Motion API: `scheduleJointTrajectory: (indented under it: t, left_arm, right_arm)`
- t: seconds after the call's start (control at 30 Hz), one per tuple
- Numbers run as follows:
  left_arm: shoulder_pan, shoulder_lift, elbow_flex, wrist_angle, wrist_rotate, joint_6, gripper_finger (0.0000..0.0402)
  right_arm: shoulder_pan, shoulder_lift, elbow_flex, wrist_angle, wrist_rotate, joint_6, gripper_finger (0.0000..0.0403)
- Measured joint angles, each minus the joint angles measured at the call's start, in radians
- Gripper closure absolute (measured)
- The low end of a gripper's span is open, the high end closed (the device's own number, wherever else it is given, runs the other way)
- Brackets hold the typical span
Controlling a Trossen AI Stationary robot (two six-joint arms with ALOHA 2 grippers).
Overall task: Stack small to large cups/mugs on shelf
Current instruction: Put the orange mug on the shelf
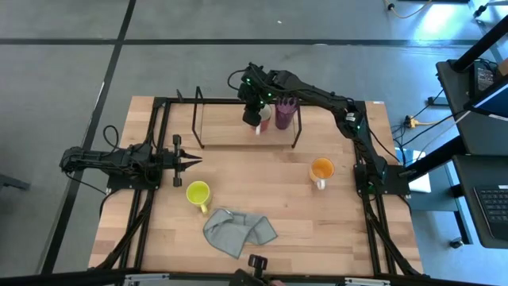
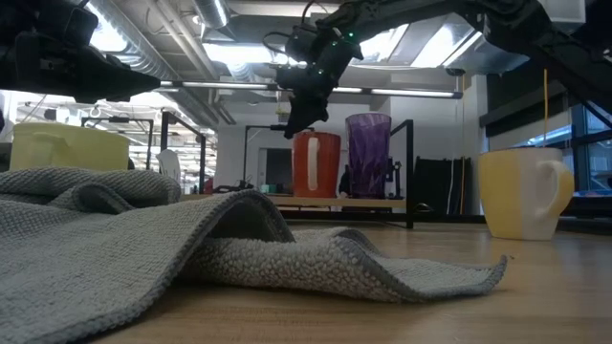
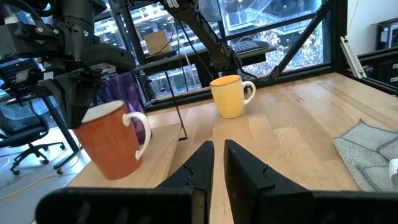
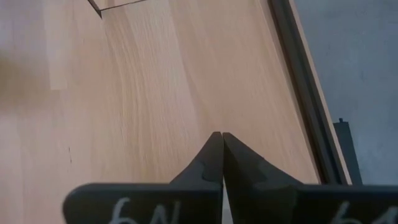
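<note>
On the black wire shelf [image 1: 198, 119] at the table's far side stand a reddish mug with a white handle [image 2: 316, 164] and, to its right, a purple tumbler [image 2: 368, 153]. My right gripper [image 2: 289, 129] hangs shut, slanting down, at the reddish mug's rim; in its wrist view the fingertips [image 4: 222, 135] show over bare wood. A yellow mug [image 1: 198, 193] and an orange mug [image 1: 321, 169] stand on the table nearer the front. My left gripper [image 1: 193, 161] waits at the table's left, level, its fingers nearly together around nothing. My right gripper stands close to the reddish mug's rim [image 3: 93, 115], coming from above at a slant. Its own body hides the spot in the high view, and I cannot tell whether a finger touches the mug. Nothing is between its fingers.
A crumpled grey cloth [image 1: 238, 230] lies near the front edge, just right of the yellow mug. The shelf's upright end loops [image 1: 298, 131] stand on either side of the two vessels. Bare wood lies between the shelf and the two loose mugs.
</note>
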Motion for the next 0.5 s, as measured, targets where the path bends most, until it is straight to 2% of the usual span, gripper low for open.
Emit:
scheduleJointTrajectory:
  t: [0.3,0.5]
  left_arm:
    - [0.0,0.0,0.0,0.0,0.0,0.0,0.0369]
    - [0.0,0.0,0.0,0.0,0.0,0.0,0.0369]
  right_arm:
    - [0.0,-0.001,0.0,-0.018,-0.012,0.002,0.0398]
    - [0.0,-0.001,0.0,-0.022,-0.058,0.026,0.0398]
